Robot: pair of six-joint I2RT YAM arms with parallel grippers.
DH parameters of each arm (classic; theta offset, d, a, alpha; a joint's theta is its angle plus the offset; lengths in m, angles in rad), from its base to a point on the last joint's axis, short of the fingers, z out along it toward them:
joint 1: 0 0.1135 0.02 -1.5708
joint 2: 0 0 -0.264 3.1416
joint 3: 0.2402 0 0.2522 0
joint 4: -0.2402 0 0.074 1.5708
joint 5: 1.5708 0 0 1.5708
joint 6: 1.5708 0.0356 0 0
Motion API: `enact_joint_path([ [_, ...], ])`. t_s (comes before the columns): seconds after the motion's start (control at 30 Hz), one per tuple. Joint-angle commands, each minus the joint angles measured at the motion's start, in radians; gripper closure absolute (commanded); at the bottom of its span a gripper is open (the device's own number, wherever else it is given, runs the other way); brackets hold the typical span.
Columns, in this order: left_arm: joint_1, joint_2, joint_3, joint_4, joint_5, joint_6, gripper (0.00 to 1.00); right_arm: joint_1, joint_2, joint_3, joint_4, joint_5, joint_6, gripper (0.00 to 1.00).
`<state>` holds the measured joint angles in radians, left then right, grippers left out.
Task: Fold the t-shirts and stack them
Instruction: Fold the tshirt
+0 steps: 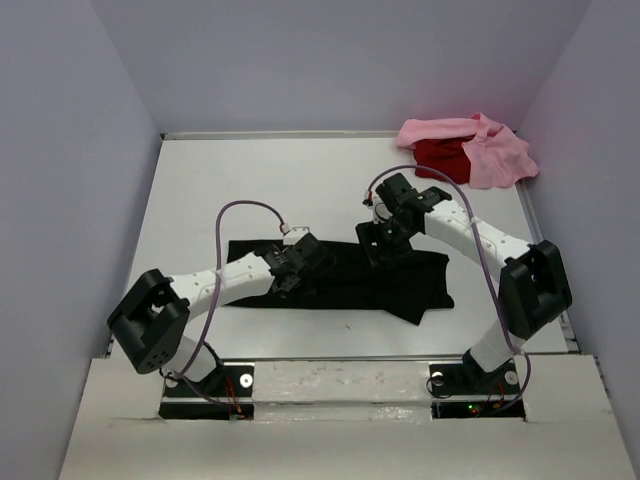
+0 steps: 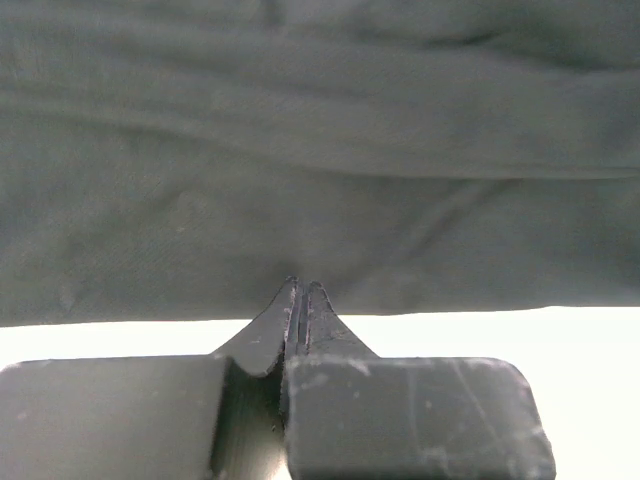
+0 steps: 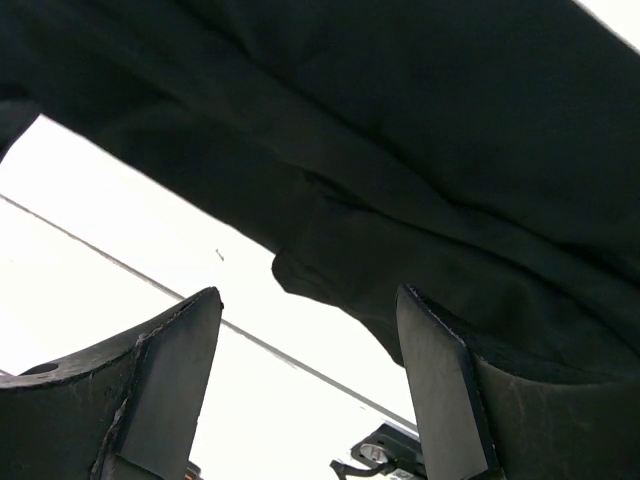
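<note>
Black shirt [image 1: 405, 285] lies mid-way across the table [image 1: 250, 180], left gripper [image 2: 300, 292] clenched right at its edge, right gripper [image 3: 308, 295] spread wide over a rumpled corner; so thin a pinch may slip, skewing the fold.

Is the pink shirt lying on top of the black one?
No, the pink t-shirt sits bunched with the red t-shirt in the far right corner, well apart from the black t-shirt.

We find one shirt [image 1: 405, 285] spread on the surface [image 1: 220, 180]; behind it, rightward, two more lie in a heap [image 1: 490, 152].
</note>
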<state>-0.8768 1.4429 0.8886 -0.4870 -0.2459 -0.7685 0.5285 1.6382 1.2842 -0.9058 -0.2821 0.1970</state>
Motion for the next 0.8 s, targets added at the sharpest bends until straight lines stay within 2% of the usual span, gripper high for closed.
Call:
enact_joint_path([
  [0.0, 0.042, 0.019, -0.072, 0.057, 0.058, -0.025, 1.0, 0.001, -0.011, 0.055, -0.018, 0.031, -0.031, 0.24],
  [0.3, 0.111, 0.12, -0.117, 0.209, 0.102, 0.0, 1.0, 0.01, 0.018, 0.135, -0.047, -0.014, -0.057, 0.24],
  [0.5, 0.116, 0.146, -0.074, 0.223, 0.089, 0.008, 1.0, 0.048, 0.051, 0.153, -0.09, -0.038, -0.071, 0.25],
  [0.77, 0.121, 0.151, -0.059, 0.193, 0.097, 0.012, 1.0, 0.061, 0.139, 0.125, -0.045, -0.009, -0.082, 0.26],
])
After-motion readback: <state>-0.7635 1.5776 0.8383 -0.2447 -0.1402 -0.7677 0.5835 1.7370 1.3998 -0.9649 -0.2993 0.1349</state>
